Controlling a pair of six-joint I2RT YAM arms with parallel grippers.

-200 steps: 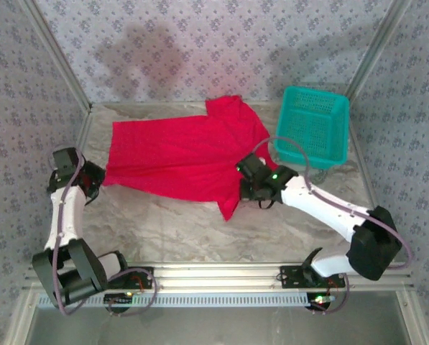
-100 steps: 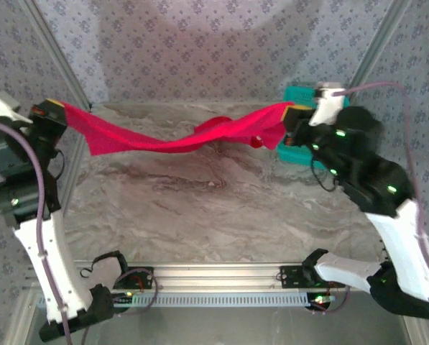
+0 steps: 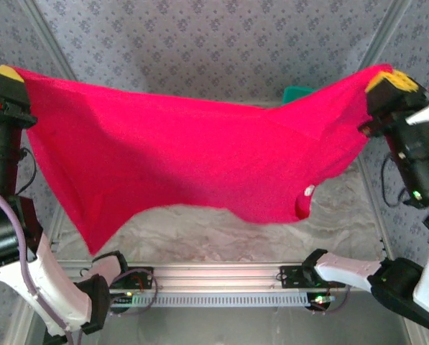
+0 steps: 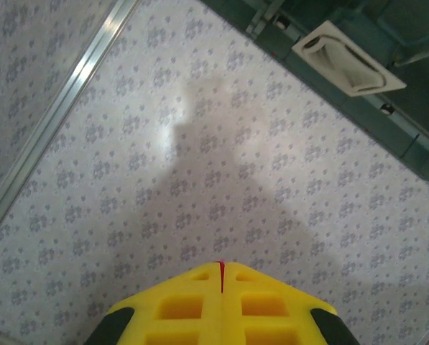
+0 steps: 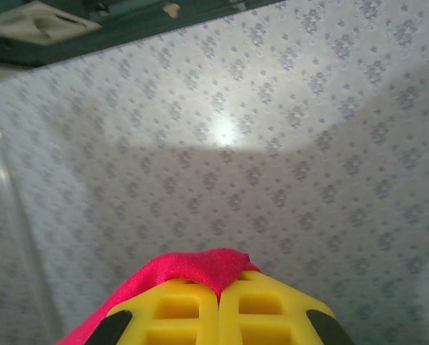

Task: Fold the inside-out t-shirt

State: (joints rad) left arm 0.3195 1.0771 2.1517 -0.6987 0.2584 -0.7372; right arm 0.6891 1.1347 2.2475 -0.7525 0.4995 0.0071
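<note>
Swept up off the desk [image 3: 200, 228], the inside-out t-shirt [image 3: 200, 162] now hangs spread between left pincer [image 3: 6, 75] and right pincer [image 3: 386, 79], both clamped on it, ready to lay flat

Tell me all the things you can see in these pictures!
t-shirt: one, bright red, stretched out in the air above the table between the two grippers.
tag: one, small and white, on the shirt near its lower right edge.
basket: one, teal, far right of the table, mostly hidden behind the shirt.
table: one, grey marbled, under the shirt.
walls: grey with a small flower pattern, around the table.
rail: one, silver, along the near edge.
left gripper: one, yellow fingers, shut on the shirt's left corner, raised high.
right gripper: one, yellow fingers, shut on the shirt's right corner, raised high.
</note>
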